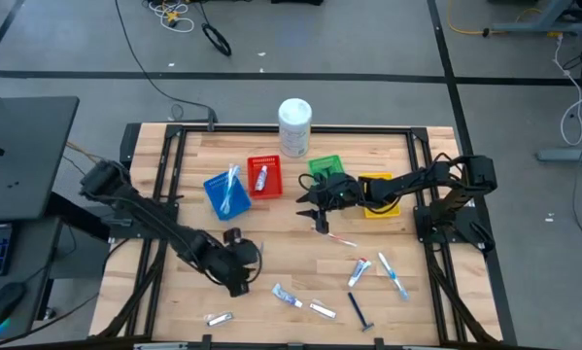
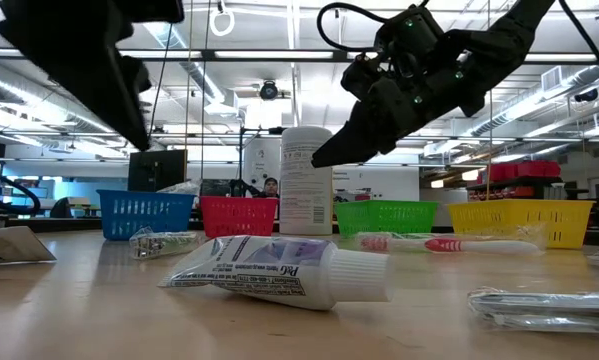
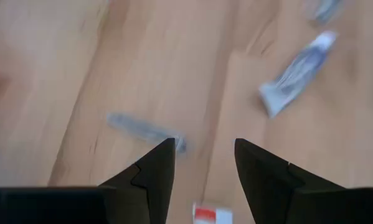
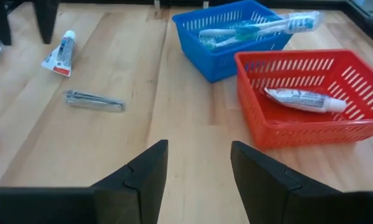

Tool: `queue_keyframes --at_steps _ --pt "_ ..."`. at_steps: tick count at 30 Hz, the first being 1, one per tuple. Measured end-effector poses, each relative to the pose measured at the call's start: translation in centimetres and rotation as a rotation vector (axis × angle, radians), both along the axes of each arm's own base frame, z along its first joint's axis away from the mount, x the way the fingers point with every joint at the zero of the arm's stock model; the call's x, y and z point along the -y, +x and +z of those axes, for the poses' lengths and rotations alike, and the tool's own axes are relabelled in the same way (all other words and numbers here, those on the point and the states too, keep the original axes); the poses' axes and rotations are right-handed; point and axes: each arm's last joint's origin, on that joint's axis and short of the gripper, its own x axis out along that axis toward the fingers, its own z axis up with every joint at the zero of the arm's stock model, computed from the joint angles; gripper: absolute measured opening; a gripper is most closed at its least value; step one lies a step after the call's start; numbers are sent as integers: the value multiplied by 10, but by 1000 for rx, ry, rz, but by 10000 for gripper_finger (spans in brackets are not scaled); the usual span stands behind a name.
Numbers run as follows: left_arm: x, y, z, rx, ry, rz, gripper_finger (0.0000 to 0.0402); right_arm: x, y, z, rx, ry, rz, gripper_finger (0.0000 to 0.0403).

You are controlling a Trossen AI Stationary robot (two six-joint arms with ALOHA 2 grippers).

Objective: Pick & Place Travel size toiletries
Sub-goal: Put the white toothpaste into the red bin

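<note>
The travel size toiletries lie scattered on the near half of the wooden table: a white toothpaste tube (image 1: 288, 297), a silvery sachet (image 1: 219, 318), a dark blue razor (image 1: 359, 309), a pink toothbrush (image 1: 341, 238) and a blue-white toothbrush (image 1: 393, 275). My left gripper (image 1: 240, 284) hangs open above the near-left part of the table. In its wrist view a silvery sachet (image 3: 144, 129) lies just ahead of the fingertips and a tube (image 3: 297, 73) farther off. My right gripper (image 1: 303, 207) stands open at mid-table, pointing toward the blue basket (image 4: 236, 37) and red basket (image 4: 311, 99).
A row of small baskets stands across the table's middle: the blue basket (image 1: 226, 192) holds toothbrushes and the red basket (image 1: 264, 178) holds a tube. The green basket (image 1: 325, 166) and the yellow basket (image 1: 379, 195) lie by my right arm. A white tub (image 1: 294, 126) stands behind them.
</note>
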Motion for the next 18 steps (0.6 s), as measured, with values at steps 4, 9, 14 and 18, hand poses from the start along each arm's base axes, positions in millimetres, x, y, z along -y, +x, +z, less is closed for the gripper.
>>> queue_keyframes --at_steps 4,9,14,18 --pt "9 9 -7 -166 -27 48 174 4 0 0 4 -2 -10 186" --pt "21 10 -24 -238 -39 51 174 8 0 2 24 -5 -24 186" --pt "31 7 -25 -201 -71 108 173 11 0 2 23 -4 -34 186" --pt "38 2 -25 -175 -80 162 173 13 0 2 23 -5 -40 186"
